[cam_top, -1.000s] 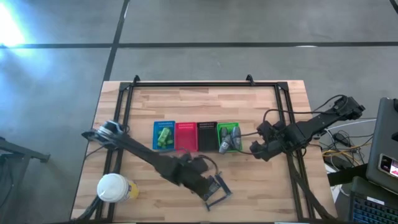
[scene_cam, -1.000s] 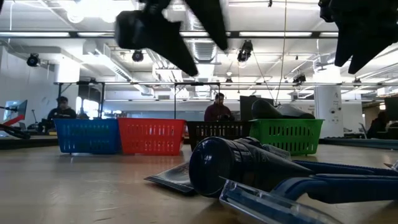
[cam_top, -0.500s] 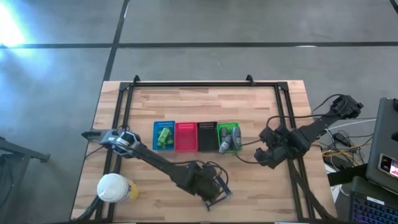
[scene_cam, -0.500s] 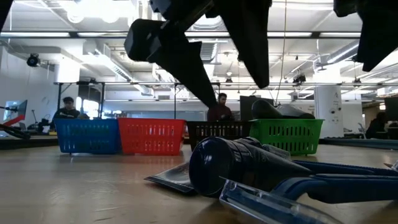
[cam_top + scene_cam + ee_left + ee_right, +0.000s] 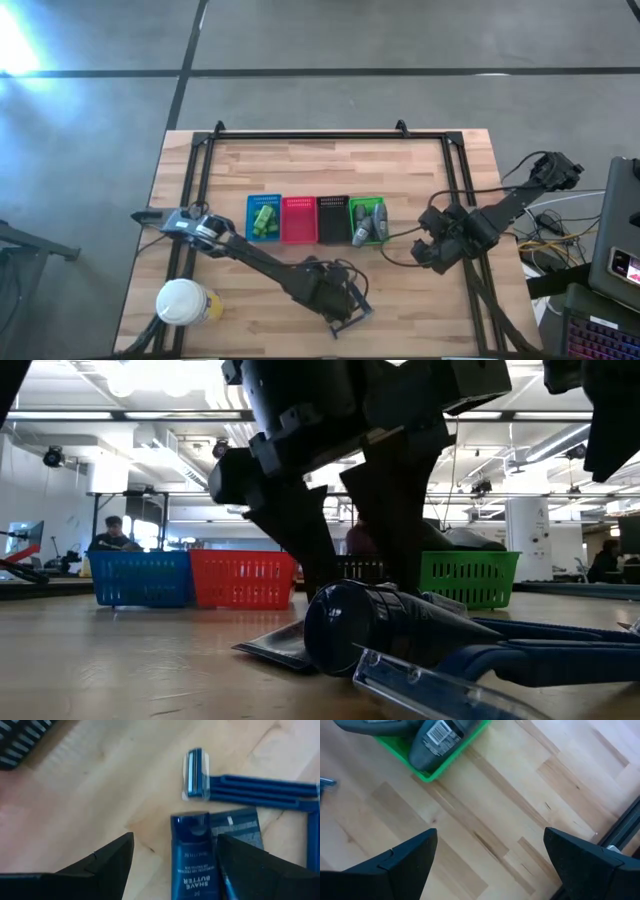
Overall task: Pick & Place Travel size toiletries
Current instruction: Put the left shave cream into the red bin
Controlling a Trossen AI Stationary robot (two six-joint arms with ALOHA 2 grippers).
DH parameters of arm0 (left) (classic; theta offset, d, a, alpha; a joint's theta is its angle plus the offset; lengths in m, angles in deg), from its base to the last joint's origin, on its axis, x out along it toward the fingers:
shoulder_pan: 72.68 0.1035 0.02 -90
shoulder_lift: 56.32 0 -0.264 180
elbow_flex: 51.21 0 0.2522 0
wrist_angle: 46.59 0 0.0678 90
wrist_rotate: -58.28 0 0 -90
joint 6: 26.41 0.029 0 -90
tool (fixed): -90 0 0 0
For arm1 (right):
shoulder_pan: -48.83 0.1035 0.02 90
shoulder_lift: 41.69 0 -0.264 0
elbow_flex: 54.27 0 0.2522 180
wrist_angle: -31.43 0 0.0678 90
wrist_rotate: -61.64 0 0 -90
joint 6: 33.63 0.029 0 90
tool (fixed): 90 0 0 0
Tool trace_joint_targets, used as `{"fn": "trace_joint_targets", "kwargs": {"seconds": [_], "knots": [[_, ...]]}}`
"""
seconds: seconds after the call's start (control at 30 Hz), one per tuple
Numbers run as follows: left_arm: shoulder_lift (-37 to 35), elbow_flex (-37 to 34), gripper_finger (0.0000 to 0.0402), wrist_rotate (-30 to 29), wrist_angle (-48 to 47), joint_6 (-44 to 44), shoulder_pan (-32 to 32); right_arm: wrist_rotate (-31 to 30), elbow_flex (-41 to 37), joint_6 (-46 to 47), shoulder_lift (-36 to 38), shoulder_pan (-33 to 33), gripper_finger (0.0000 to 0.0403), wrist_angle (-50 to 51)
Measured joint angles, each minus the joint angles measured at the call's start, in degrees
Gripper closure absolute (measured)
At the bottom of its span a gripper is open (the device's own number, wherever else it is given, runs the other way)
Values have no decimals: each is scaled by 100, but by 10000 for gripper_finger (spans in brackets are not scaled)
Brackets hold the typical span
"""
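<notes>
High view shows you the left end effector (image 5: 340, 303) low over the desk (image 5: 420, 180) at about 6 o'clock of the basket row, among the loose toiletries; in the left wrist view its fingers (image 5: 107, 862) stand wide apart with nothing between the pads, straddling a dark blue shave-butter tube (image 5: 191, 855) that lies flat on the wood; a dark flat packet (image 5: 237, 827) sits touching the tube's side, and a blue razor (image 5: 240, 787) lies just beyond the tube's cap end; in the low view you see the tube (image 5: 385, 625) resting on the packet (image 5: 275, 648), fingers either side. The right end effector (image 5: 425, 250) hangs at about 3 o'clock of the green basket (image 5: 366, 221), near it but apart; its fingers (image 5: 400, 862) are spread wide and empty over bare wood; grey tubes (image 5: 442, 737) lie in that green basket; green bottles (image 5: 264, 219) lie in the blue basket (image 5: 249, 217).
</notes>
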Motion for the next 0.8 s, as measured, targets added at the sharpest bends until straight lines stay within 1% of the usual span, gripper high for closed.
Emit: {"fn": "trace_joint_targets", "kwargs": {"seconds": [0.1,0.37,0.53,0.67,0.8], "knots": [[0,-113,110,27,108,6,0,-4,-53,46,-1,0,39,-2],[-12,-677,110,-6,576,-20,8,-160,-38,103,-1,0,39,-12],[-35,-735,115,371,588,-18,23,-168,-23,102,-1,0,39,-15],[-39,-712,136,504,540,-146,29,-168,-22,105,-1,-2,39,-17],[-62,-680,180,575,488,-165,38,-168,-24,103,-1,-2,39,-15]]}}
